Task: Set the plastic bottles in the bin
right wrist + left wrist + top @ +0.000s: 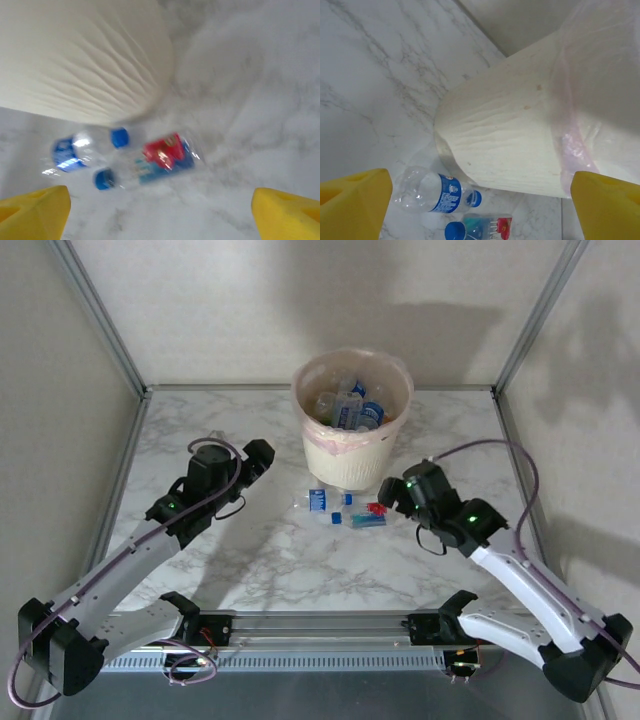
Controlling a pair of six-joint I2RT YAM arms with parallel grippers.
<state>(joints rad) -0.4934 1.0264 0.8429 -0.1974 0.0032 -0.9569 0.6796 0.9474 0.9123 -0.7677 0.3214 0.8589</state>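
Left hand (258,458) sits at about 8 o'clock from the bin (352,415), released and empty. In its wrist view the yellow fingers (355,200) are spread to both lower corners with nothing gripped. It points at the bin wall, likely lining up on the loose bottles at the foot.

Bin is at 12 o'clock on the worktop (250,550), upright, with a pink liner bag (570,145) folded over the rim, so drops go straight in. Bottles in the bin (350,410) show blue labels from above. The wrist views look at the outer wall from low down, so the contents are hidden there.

Two bottles are left out, lying flat at 6 o'clock from the bin, just beside its base. Blue-label bottle (318,500) is left, red-label bottle (366,519) right. They are close, can't tell if touching.

Right hand (392,492) is at about 5 o'clock from the bin, just beside the red-label bottle, also released, fingers (35,210) wide. Its blurred wrist view adds both blue caps. It looks best placed for the red one.
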